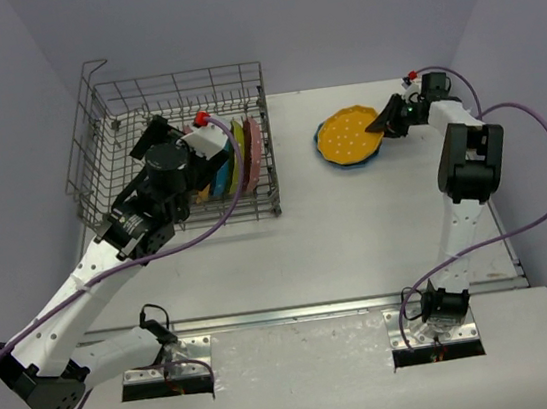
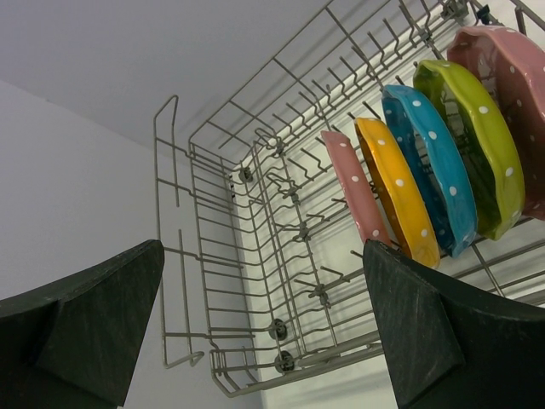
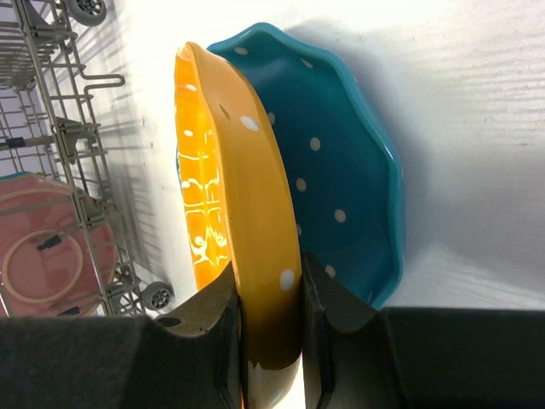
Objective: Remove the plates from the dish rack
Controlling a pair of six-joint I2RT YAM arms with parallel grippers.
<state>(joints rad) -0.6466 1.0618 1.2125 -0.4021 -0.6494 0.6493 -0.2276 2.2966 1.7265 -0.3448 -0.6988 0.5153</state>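
Observation:
The grey wire dish rack (image 1: 101,116) stands at the back left. Several dotted plates stand on edge in its right end: pink (image 2: 353,192), orange (image 2: 396,192), blue (image 2: 430,162), green (image 2: 473,128) and another pink (image 2: 511,77). My left gripper (image 1: 206,138) is open and empty, above the rack, over the left side of the plates; its fingers (image 2: 426,324) frame the rack floor. My right gripper (image 1: 384,121) is shut on the rim of an orange plate (image 1: 350,134), which rests over a blue plate (image 3: 349,170) on the table; this orange plate (image 3: 243,213) shows between the pads.
The rack's raised wire handle (image 1: 94,67) is at its back left corner. The rack's wheels (image 3: 157,296) show at its base. Purple cables (image 1: 541,169) loop from both arms. The walls close in at left and right.

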